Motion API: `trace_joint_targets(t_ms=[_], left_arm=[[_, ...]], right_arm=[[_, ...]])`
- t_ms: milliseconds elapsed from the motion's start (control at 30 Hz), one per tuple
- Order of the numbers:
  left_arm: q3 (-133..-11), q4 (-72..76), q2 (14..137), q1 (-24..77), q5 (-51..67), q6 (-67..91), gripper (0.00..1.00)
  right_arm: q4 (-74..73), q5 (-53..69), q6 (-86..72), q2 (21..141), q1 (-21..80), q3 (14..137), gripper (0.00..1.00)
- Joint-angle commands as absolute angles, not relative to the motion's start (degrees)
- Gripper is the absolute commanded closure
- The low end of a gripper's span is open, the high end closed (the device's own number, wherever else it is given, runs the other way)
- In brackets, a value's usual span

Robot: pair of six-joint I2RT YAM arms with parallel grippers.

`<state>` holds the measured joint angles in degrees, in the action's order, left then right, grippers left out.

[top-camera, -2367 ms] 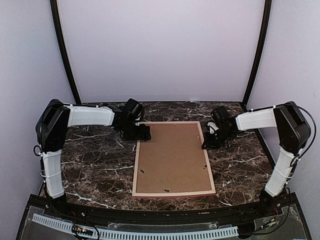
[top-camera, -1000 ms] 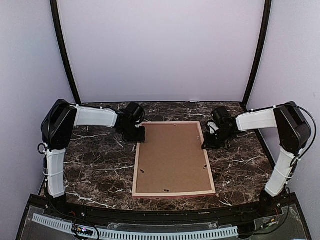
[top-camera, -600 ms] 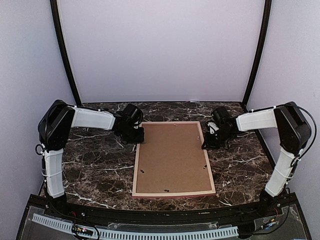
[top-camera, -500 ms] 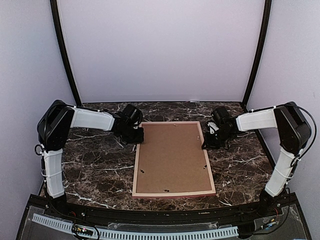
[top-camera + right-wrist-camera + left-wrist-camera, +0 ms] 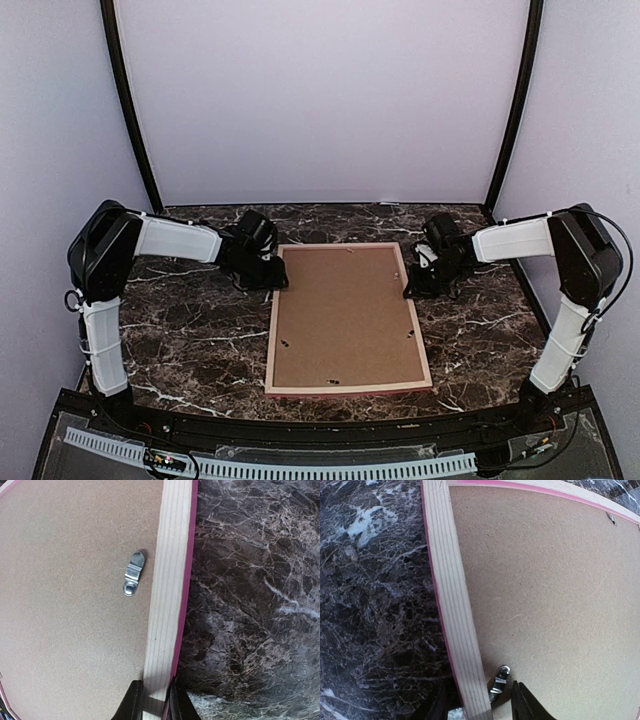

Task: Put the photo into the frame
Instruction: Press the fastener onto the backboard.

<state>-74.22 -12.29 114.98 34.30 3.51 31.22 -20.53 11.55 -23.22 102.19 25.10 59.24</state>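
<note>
Frame (image 5: 348, 388) lies back up on the tabletop (image 5: 190, 330), with the brown backing board (image 5: 345, 310) seated inside it.

Left tool (image 5: 480, 694): jaws parted wider than the frame's left rail and straddling it. A metal clip (image 5: 497, 682) sits just inside its inner finger.

Right tool (image 5: 154, 692): jaws narrow, pinched on the frame's right rail. A second clip (image 5: 134, 572) lies ahead of it on the board.
</note>
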Motion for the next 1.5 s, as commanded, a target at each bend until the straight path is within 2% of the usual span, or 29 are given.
trace_joint_targets(t_ms=[0, 133, 767, 1467], left_arm=[[-71.50, -16.38, 112.74, 33.39, 7.43, 32.34, 0.51], [-70.89, -15.14, 111.98, 32.30, 8.25, 32.61, 0.51], [-71.34, -12.85, 114.73, 30.50, 10.82, 33.20, 0.62], [-73.08, -12.21, 116.50, 30.59, 3.60, 28.28, 0.79]], right_arm=[[-22.24, 11.59, -21.54, 102.79, 25.14, 58.35, 0.90], [-22.49, 11.56, -21.37, 102.90, 25.11, 58.68, 0.90], [-22.24, 11.47, -21.53, 102.73, 25.13, 57.64, 0.90], [-22.00, 11.52, -21.46, 103.18, 25.12, 57.13, 0.90]])
